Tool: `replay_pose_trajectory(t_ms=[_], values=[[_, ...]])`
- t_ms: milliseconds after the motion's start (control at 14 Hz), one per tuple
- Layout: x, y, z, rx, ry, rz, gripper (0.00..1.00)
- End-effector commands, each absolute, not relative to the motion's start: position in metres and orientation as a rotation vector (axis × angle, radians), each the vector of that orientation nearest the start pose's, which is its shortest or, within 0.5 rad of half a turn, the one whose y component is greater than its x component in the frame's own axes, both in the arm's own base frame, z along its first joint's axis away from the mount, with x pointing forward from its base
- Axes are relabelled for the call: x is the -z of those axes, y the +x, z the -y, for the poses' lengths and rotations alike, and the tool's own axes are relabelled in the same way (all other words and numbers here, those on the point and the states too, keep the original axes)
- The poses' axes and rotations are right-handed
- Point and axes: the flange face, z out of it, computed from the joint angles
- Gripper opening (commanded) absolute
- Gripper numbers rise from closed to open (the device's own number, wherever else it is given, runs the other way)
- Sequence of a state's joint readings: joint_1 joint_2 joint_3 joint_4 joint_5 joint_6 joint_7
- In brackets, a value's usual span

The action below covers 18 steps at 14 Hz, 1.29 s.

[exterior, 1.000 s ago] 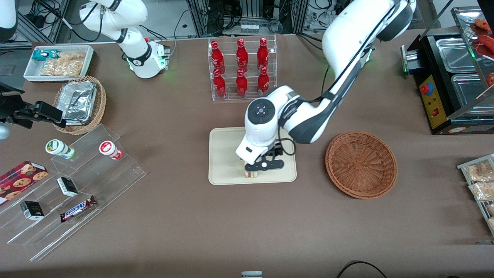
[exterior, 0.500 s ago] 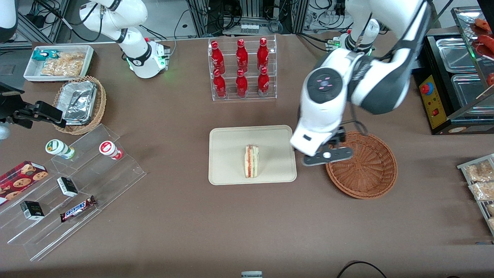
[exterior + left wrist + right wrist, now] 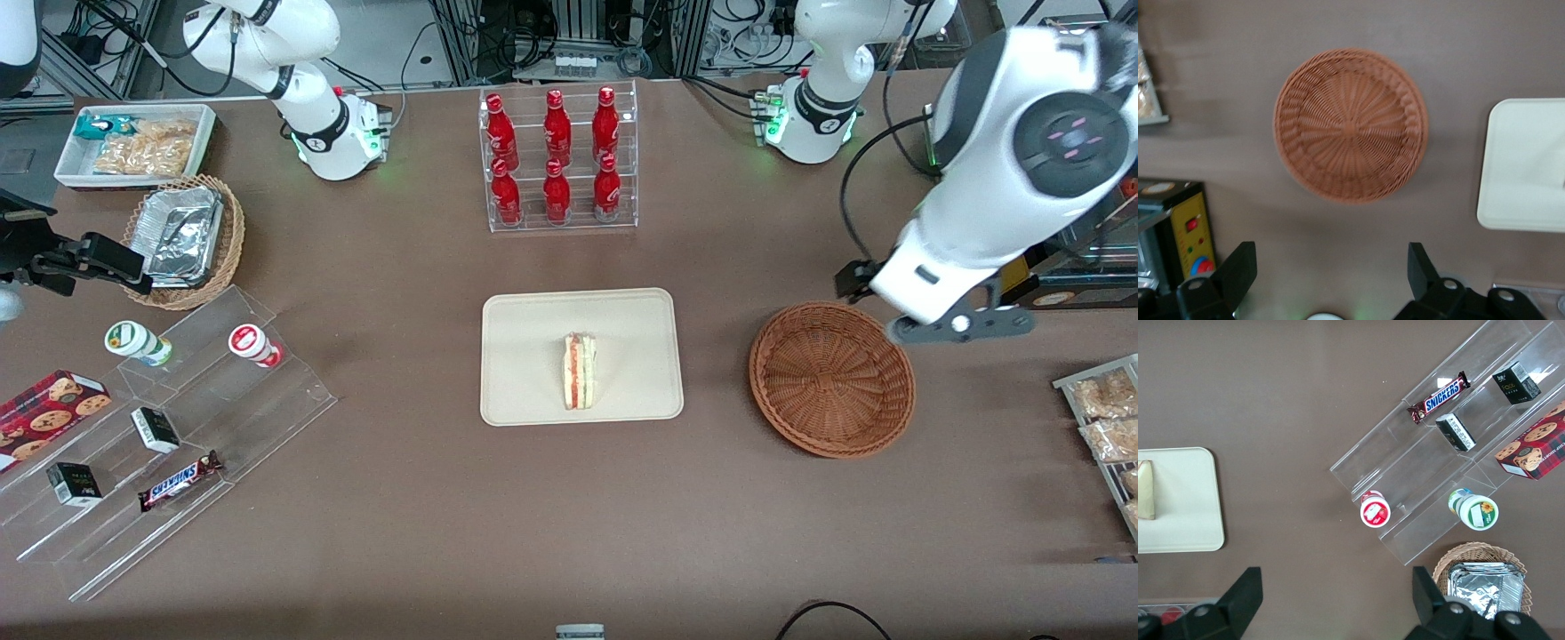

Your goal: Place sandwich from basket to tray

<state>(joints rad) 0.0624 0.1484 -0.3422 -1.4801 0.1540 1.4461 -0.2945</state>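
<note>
Lying on its side near the middle of the tray (image 3: 533, 320), sandwich (image 3: 580, 371) apparently delivered, filling edge facing up. Hovering high over the desk (image 3: 427, 498) just past the rim of the empty basket (image 3: 831, 380), toward the working arm's end: gripper (image 3: 1331, 280), jaws spread wide, holding nothing, likely released and clear. Fingertips visible in the wrist view; sandwich unseen there.

Place: a robotics lab dressed as a snack shop counter.
Lab signs: aluminium framing, bundled cables (image 3: 578, 36) and robot arm bases (image 3: 338, 142) along a brown-covered table (image 3: 427, 524).
Shop signs: clear rack of red bottles (image 3: 557, 160), acrylic steps (image 3: 178, 427) with Snickers bar (image 3: 178, 481) and cookie box (image 3: 44, 411).
</note>
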Motion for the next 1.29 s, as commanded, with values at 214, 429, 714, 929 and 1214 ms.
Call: replay_pose_trajectory(t_ms=[214,429,714,929,1214], values=[[-0.628,0.503,0.100,-0.288,-2.993,0.029,1.00],[-0.631,0.480,0.102,-0.259,-2.974,0.028,1.00],[-0.645,0.506,0.085,-0.228,-3.016,-0.084,1.00],[-0.646,0.510,0.078,-0.236,-3.021,-0.101,1.00],[-0.643,0.510,0.078,-0.248,-3.021,-0.102,1.00]])
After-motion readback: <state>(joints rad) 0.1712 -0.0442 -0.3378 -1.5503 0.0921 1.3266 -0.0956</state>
